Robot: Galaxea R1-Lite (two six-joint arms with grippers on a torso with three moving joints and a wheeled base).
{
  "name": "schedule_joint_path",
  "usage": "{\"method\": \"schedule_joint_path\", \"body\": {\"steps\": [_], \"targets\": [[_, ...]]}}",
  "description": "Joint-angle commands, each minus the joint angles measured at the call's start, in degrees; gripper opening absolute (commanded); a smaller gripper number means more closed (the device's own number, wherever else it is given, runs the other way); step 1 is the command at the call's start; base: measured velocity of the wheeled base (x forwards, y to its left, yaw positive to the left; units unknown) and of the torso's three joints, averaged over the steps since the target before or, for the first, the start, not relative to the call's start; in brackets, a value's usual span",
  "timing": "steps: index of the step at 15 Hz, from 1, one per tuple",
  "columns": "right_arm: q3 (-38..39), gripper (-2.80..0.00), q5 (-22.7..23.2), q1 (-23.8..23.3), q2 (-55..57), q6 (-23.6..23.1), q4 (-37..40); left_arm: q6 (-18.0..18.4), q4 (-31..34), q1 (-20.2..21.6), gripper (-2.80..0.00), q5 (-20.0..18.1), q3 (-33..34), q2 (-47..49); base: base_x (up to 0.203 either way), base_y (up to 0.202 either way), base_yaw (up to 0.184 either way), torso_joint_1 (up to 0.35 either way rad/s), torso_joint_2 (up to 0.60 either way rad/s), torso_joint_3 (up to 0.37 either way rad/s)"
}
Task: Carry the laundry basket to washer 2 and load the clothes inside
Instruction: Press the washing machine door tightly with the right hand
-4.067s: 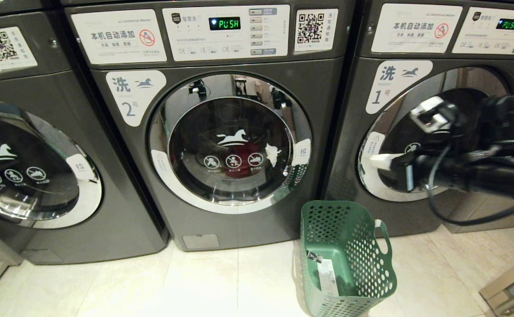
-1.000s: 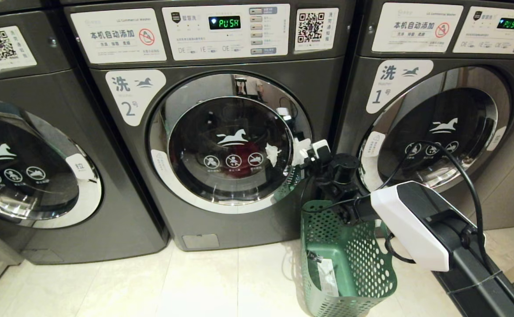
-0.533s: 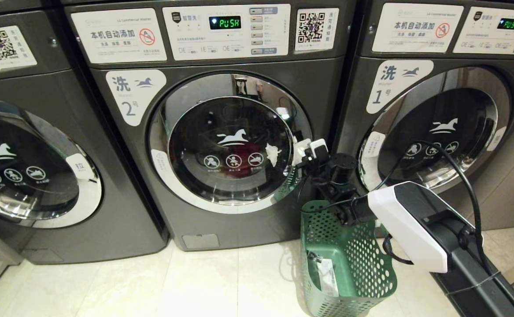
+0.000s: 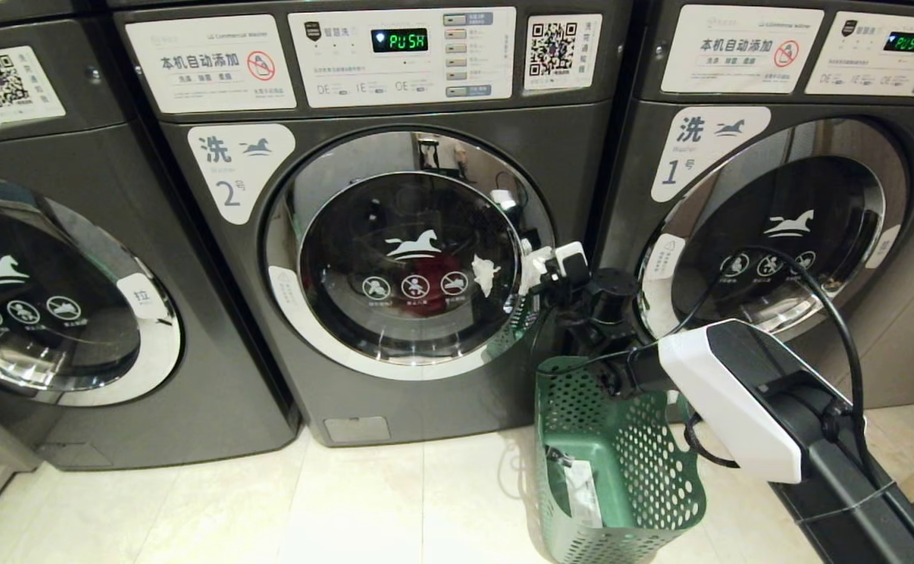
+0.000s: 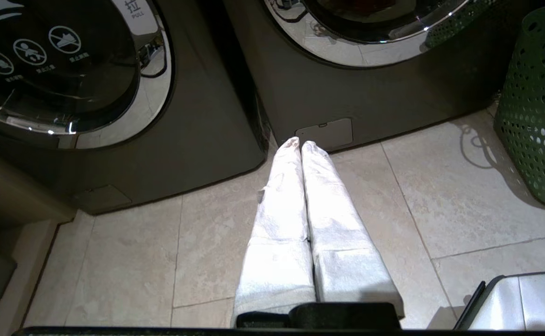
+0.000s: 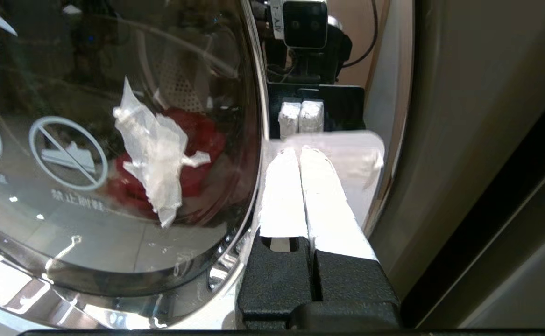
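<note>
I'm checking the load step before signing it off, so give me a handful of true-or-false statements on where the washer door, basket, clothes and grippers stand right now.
1. The door of washer 2 is shut. True.
2. The laundry basket still holds garments. False: only its white sticker shows inside.
3. A red garment lies behind the door glass. True.
4. The right gripper grips a basket handle. False: its fingers are shut on nothing, tips at the white tab on the door's rim.
5. The left gripper hangs shut above the floor tiles. True.
6. The basket stands before the washer labelled 1 only. False: it stands on the floor between washer 2 and that washer.
</note>
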Motion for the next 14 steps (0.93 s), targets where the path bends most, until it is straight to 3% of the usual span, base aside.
{"method": "schedule_joint_path", "body": {"steps": [1, 3, 5, 8, 9, 11, 13, 14], "targets": [[0.0, -2.80, 0.0, 0.0, -1.4, -0.1, 0.3, -1.5, 0.0, 0.0, -2.80, 0.7, -0.1, 0.0, 0.000, 0.000, 0.000, 0.000, 0.00, 0.000], [0.0, -2.80, 0.1, 0.1, -2.3, -0.1, 1.1, -6.6, 0.0, 0.0, -2.80, 2.2, -0.2, 0.0, 0.000, 0.000, 0.000, 0.000, 0.00, 0.000], [0.0, -2.80, 0.2, 0.1, -2.5, -0.1, 1.3, -8.5, -0.1, 0.0, -2.80, 4.3, -0.3, 0.0, 0.000, 0.000, 0.000, 0.000, 0.00, 0.000], [0.0, -2.80, 0.3, 0.2, -2.2, -0.2, 1.8, -8.0, -4.2, 0.0, -2.80, 4.0, 1.1, 0.0, 0.000, 0.000, 0.000, 0.000, 0.00, 0.000], [0.0, -2.80, 0.3, 0.5, -2.3, -0.1, 1.8, -6.4, -5.9, 0.0, -2.80, 3.1, 1.7, 0.0, 0.000, 0.000, 0.000, 0.000, 0.00, 0.000], [0.0, -2.80, 0.2, 0.5, -2.4, -0.1, 1.8, -3.7, -11.1, 0.0, -2.80, 0.5, 3.7, 0.0, 0.000, 0.000, 0.000, 0.000, 0.00, 0.000], [0.0, -2.80, 0.2, 0.5, -2.5, 0.0, 1.8, -3.6, -16.3, 0.0, -2.80, -3.5, 4.9, 0.0, 0.000, 0.000, 0.000, 0.000, 0.00, 0.000], [0.0, -2.80, 0.2, 0.5, -2.5, 0.0, 1.8, -4.6, -15.6, 0.0, -2.80, -1.7, 4.9, 0.0, 0.000, 0.000, 0.000, 0.000, 0.00, 0.000]]}}
